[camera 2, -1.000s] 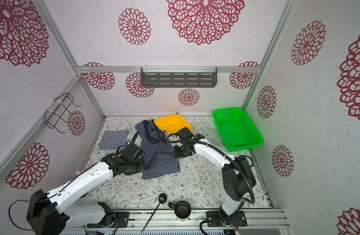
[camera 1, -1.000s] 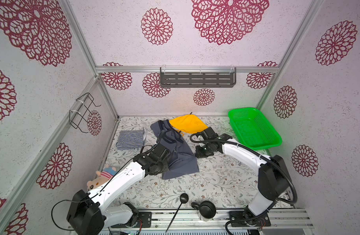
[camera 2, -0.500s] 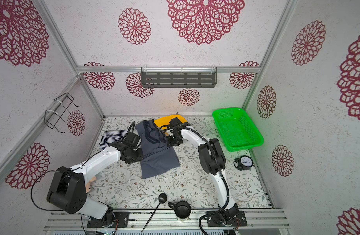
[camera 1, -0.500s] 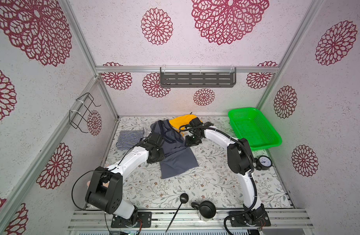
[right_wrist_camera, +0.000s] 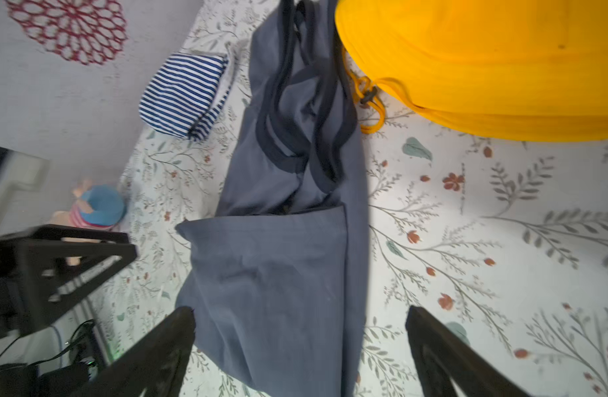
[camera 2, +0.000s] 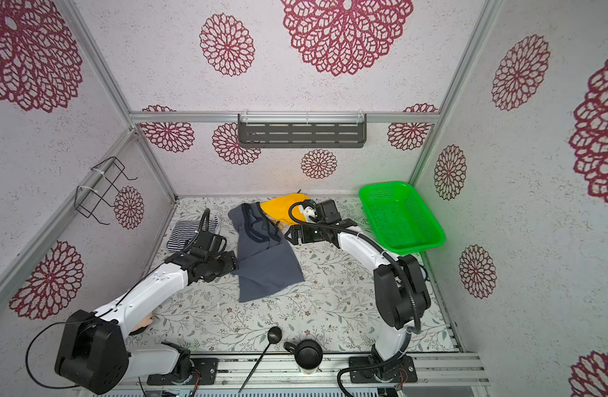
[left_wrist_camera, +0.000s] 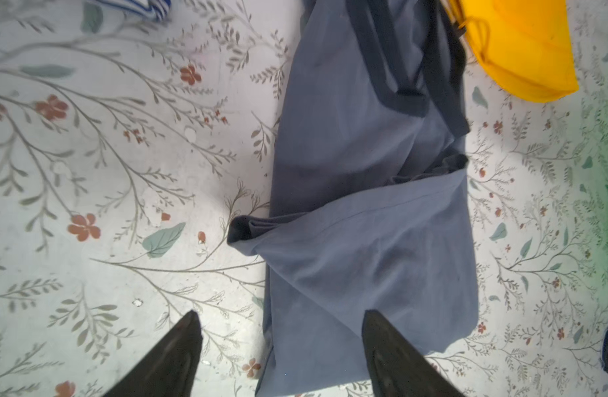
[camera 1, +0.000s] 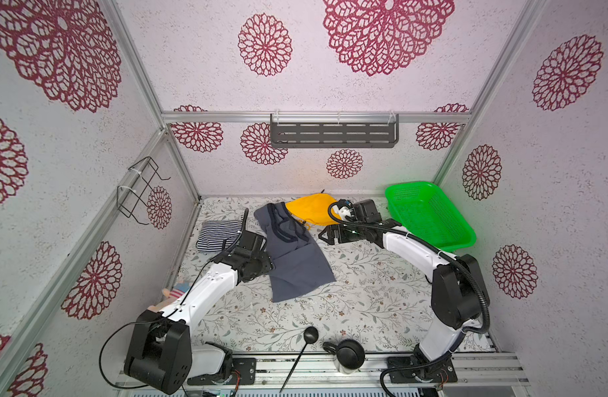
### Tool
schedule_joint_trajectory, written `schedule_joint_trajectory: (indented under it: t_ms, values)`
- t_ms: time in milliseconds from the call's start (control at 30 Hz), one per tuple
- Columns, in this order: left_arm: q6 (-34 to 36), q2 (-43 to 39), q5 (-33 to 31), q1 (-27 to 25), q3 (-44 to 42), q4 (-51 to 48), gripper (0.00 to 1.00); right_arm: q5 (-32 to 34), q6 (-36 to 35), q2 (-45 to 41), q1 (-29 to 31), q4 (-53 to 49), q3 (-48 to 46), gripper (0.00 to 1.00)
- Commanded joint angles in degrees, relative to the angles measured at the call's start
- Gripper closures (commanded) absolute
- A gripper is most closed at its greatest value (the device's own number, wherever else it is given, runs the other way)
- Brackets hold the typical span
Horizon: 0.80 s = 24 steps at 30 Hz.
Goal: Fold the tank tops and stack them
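Read the table (camera 1: 364,292) as a clock face seen from above, with 12 o'clock at the back wall. The slate blue-grey tank top (camera 1: 297,261) lies flat near the centre as a long narrow strip. Its dark-edged straps point toward 12 o'clock and its wider hem end toward 6 o'clock, and the left wrist view shows a crosswise fold partway down. The striped tank top (camera 1: 217,234) sits folded at about 10 o'clock, apart from the grey one. The yellow hat (camera 1: 312,209) lies at 12 o'clock, just beside the straps, with its cord next to them. The green basket (camera 1: 429,220) stands at 2 o'clock. Your left end effector (left_wrist_camera: 280,313) hangs at the 9 o'clock edge of the grey top with its jaws spread, gripping nothing; one finger is over bare table and the other over cloth. Your right end effector (right_wrist_camera: 299,309) hangs at the 3 o'clock side near the straps, its jaws likewise wide apart and holding nothing. A black ladle (camera 1: 307,338) and a black-lidded mug (camera 1: 346,351) sit at 6 o'clock, and a plush toy (camera 1: 178,292) at 8 o'clock.
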Motion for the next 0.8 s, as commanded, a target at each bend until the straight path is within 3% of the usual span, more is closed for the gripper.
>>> schedule_joint_trajectory:
  t_ms: [0, 100, 133, 167, 300, 400, 500, 667, 767]
  values:
    - [-2.8, 1.3, 4.2, 1.5, -1.3, 8.7, 0.24, -4.9, -9.1, 4.4, 2.0, -0.5, 4.4, 0.11]
    - [-3.6, 3.2, 3.6, 1.9, -1.1, 10.5, 0.24, -0.2, -14.1, 8.0, 2.9, -5.5, 8.5, 0.55]
    - [-3.5, 4.2, 3.4, 1.9, -0.6, 10.2, 0.25, 1.6, -14.1, 9.3, 3.0, -6.1, 9.5, 0.67]
    - [-3.5, 5.2, 3.4, 1.9, -0.1, 10.0, 0.25, 2.5, -14.5, 10.5, 3.2, -6.7, 10.3, 0.72]
    - [-4.1, 9.4, 4.9, 1.9, 0.4, 10.9, 0.31, 5.6, -16.1, 15.3, 5.2, -7.6, 13.5, 0.73]
    - [-4.5, 11.4, 4.6, 1.8, 0.8, 10.8, 0.35, 6.5, -15.9, 18.7, 5.8, -7.4, 15.5, 0.53]
    - [-4.8, 12.9, 4.7, 1.7, 1.2, 11.2, 0.35, 8.6, -15.7, 21.1, 5.9, -6.5, 16.4, 0.47]
    - [-4.9, 15.1, 4.8, 1.2, 1.9, 11.4, 0.46, 10.5, -15.0, 24.1, 6.2, -5.3, 18.2, 0.50]
    - [-4.9, 14.9, 4.9, 1.0, 1.9, 11.6, 0.67, 10.1, -14.7, 24.6, 6.6, -4.7, 18.3, 0.62]
